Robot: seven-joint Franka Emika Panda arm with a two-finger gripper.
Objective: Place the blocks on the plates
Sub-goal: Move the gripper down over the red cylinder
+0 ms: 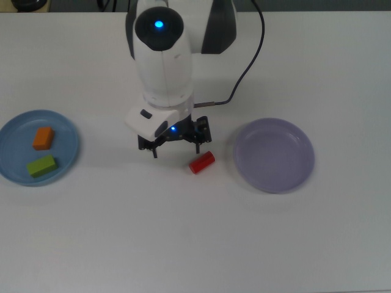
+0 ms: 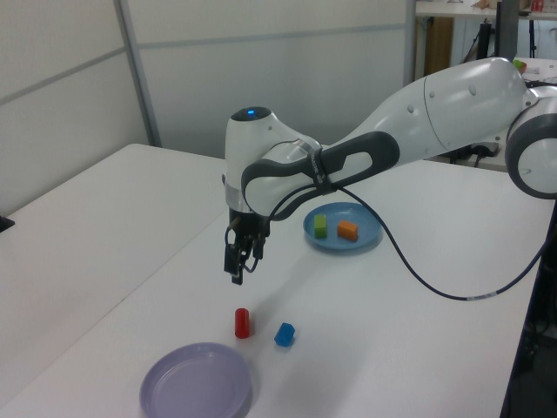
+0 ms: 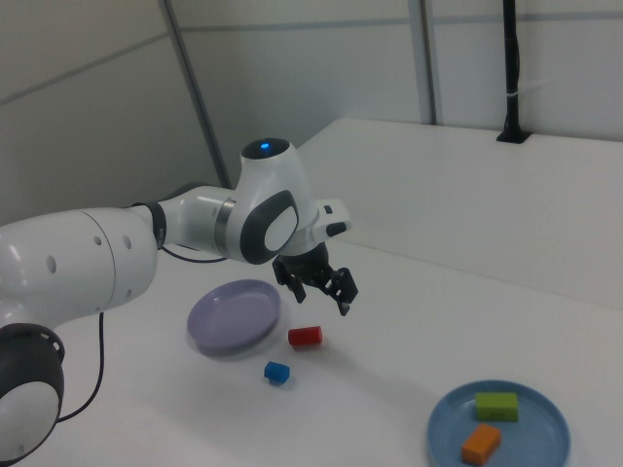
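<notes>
Red cylinder (image 1: 201,163) and blue cube (image 2: 285,334) lying on white tabletop (image 1: 183,244) beside lavender plate (image 1: 274,155), tool (image 1: 174,145) hovering released above them, orange block (image 1: 43,138) and green block (image 1: 41,165) sitting in blue plate (image 1: 11,130), no readable writing.

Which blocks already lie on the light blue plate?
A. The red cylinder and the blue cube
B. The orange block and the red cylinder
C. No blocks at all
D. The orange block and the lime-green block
D: the orange block and the lime-green block sit on the light blue plate, while the red cylinder and blue cube lie on the table.
</notes>
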